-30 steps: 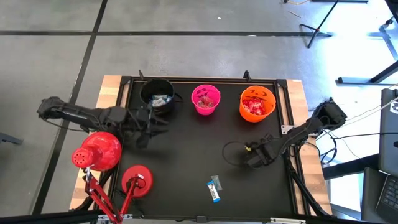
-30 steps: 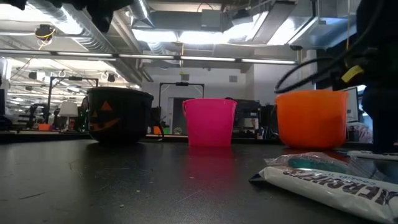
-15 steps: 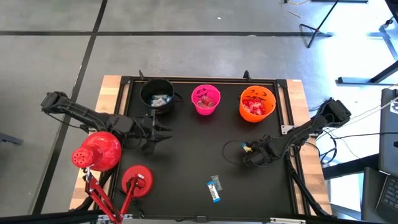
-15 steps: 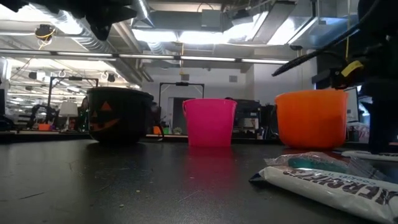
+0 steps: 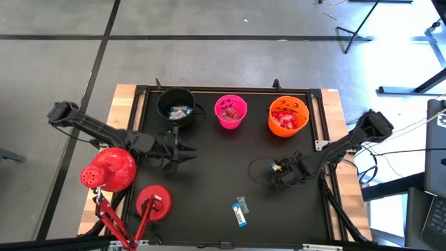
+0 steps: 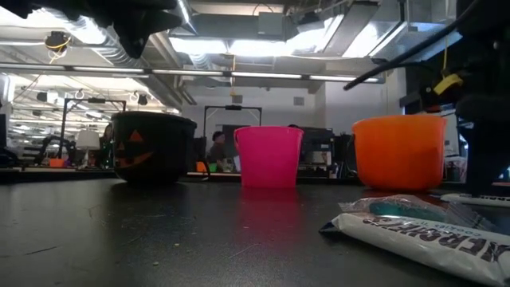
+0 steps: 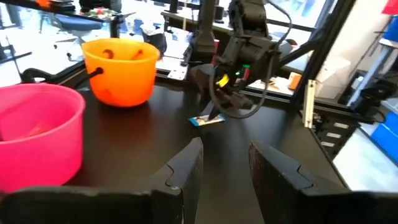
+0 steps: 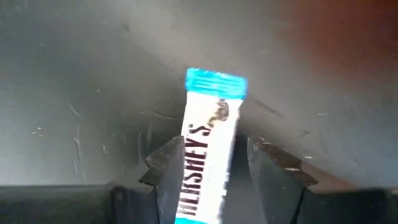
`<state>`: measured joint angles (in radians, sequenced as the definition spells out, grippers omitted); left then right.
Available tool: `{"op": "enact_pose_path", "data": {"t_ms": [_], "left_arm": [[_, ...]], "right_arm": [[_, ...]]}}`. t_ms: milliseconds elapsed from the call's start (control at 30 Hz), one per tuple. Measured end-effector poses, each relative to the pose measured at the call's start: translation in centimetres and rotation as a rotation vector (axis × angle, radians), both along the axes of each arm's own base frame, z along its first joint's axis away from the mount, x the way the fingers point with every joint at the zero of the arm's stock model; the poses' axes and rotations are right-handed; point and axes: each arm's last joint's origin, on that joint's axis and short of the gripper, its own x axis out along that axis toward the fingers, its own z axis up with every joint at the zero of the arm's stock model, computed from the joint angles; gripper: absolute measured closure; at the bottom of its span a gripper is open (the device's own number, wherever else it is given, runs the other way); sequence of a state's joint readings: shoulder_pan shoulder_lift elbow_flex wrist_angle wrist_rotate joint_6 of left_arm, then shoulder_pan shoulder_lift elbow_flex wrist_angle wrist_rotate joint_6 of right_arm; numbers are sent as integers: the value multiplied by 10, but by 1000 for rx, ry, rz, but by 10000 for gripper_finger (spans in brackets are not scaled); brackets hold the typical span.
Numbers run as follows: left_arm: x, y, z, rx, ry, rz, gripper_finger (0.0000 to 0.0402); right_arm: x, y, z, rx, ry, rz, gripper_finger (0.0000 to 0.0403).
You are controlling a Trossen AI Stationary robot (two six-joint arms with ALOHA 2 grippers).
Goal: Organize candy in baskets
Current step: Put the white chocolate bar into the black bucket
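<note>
Black table top [image 5: 209,181] on a wooden frame, grey floor around it. A workshop room with ceiling lights lies beyond in the low view.

- Three buckets stand in a row along the far edge: black bucket [image 5: 175,108], pink bucket [image 5: 231,111], orange bucket [image 5: 288,116]. All hold sweets already. The black one shows pale wrappers, the orange one red.
- One red lamp stands at the left near corner, clear of the work.
- Right gripper [image 5: 279,173] sits low over the mat on the right side, well short of the buckets.
- In the right wrist view a blue-and-white candy bar [image 8: 208,134] runs lengthwise between its fingers [image 8: 166,167], its far end poking past the tips.
- The fingers stand part-way spread. One looks to touch the wrapper's edge, and a thin dark sliver shows at the other. Cannot tell whether the bar is truly pinched.
- Left gripper [image 5: 182,157] hovers just near of the black bucket, fingers apart, nothing between them.
- A second candy bar [image 5: 240,210] lies loose toward the near edge, apart from both arms.

Judgement on the step in hand: securing this bar.
- Close squarely on the long edges, since a flat slick wrapper can twist or slide out.
- Confirm the hold before lifting.
- Carry it high enough to clear the bucket rims.
- The black bucket seems the likely home for it.
</note>
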<state>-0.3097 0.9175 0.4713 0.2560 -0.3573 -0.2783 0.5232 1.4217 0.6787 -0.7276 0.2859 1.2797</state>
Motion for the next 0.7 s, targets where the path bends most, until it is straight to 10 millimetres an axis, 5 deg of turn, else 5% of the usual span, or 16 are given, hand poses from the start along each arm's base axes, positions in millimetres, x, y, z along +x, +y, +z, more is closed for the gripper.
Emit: {"op": "enact_pose_path", "data": {"t_ms": [267,700], "left_arm": [[9,-8,-9,8,26,-21,282],[32,-19,-29,-15,25,-16,282]], "right_arm": [[3,3,-20,33,-18,5,226],[3,1,-23,-26,-46,2,255]]}}
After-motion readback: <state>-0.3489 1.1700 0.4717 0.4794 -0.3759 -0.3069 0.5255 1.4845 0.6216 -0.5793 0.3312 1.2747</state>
